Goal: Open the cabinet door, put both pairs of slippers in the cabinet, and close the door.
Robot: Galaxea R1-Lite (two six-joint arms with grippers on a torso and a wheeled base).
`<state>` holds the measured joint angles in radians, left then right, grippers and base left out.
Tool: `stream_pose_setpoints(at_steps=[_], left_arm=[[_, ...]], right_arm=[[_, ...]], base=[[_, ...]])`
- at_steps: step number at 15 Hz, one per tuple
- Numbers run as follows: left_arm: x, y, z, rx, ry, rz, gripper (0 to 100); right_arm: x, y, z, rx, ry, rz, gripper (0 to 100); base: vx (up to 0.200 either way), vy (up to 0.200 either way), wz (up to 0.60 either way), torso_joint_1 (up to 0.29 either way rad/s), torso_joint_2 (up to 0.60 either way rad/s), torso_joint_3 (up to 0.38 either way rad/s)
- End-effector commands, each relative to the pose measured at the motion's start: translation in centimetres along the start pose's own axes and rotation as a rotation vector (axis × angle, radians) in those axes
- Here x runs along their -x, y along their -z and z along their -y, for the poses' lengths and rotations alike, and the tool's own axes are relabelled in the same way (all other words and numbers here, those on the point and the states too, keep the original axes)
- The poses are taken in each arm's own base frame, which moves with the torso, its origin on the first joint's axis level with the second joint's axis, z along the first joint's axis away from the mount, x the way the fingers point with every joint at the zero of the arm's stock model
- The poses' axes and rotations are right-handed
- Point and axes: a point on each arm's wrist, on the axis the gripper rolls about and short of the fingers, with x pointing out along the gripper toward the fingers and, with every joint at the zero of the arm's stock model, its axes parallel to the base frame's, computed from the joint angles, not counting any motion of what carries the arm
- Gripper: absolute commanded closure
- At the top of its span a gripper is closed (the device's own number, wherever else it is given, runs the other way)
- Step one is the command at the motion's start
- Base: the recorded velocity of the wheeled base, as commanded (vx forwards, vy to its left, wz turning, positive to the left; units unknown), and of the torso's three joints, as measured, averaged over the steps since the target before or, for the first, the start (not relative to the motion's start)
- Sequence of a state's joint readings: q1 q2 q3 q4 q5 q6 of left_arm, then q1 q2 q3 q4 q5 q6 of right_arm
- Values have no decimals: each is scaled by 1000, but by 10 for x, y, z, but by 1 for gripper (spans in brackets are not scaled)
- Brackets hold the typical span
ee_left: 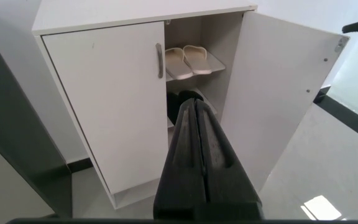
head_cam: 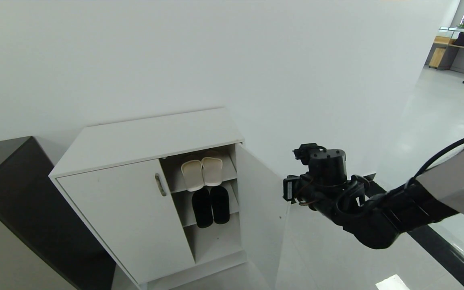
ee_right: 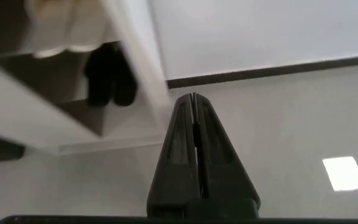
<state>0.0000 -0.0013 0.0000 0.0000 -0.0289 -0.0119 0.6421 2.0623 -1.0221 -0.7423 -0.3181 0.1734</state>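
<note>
- Inside the cabinet (head_cam: pixel 147 137), both pairs lie on shelves: the white slippers (head_cam: pixel 202 172) on the upper shelf, the black slippers (head_cam: pixel 212 206) on the shelf below, each pair side by side.
- On the right side, the open door (head_cam: pixel 260 209) stands swung out wide. The left door (head_cam: pixel 127 217) with its handle (head_cam: pixel 160 184) is shut.
- The right gripper (ee_right: pixel 194 102) has its fingers pressed together and holds nothing. It is near the free edge of the open door, on the side away from the shelves; I cannot tell if it touches.
- The left gripper (ee_left: pixel 196 109) is also closed and empty, in front of the cabinet, pointing toward the open compartment.
- I judge that putting the slippers in is done and the step in hand is closing the door.
- The next move probably calls for the right arm to set its closed fingers against the outer face near the free edge and push the door in an arc until it meets the frame.
</note>
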Motion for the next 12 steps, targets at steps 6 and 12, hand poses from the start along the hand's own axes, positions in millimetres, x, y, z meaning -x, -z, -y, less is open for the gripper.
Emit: stream_pose_setpoints(at_steps=[6, 12], left_arm=[[0, 0, 0, 0, 0, -1, 100], [0, 0, 0, 0, 0, -1, 100]], right_arm=[[59, -5, -32, 65, -133, 8, 100], [65, 17, -25, 204, -178, -60, 100]], base=[[0, 0, 0, 0, 0, 0], [0, 0, 0, 0, 0, 0]])
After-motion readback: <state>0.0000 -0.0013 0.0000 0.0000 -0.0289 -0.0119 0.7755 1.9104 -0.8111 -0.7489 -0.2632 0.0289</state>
